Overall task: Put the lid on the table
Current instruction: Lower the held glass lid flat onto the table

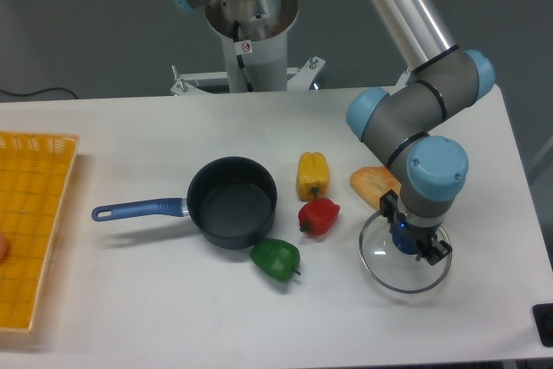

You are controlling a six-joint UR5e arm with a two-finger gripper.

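Note:
The lid (387, 267), round clear glass with a thin metal rim, lies low at the table's (130, 317) front right, flat on or just above the white top. My gripper (413, 244) points straight down over the lid's centre. Its dark fingers (439, 251) straddle the knob, whose blue side shows below the wrist. The gripper seems shut on the lid by that knob. The dark blue saucepan (232, 201) with a blue handle stands open at the table's middle, well left of the lid.
A yellow pepper (312, 174), a red pepper (319, 216) and a green pepper (276, 257) lie between the saucepan and the lid. An orange food piece (373, 183) lies just behind the gripper. A yellow gridded tray (30, 222) sits at the left edge.

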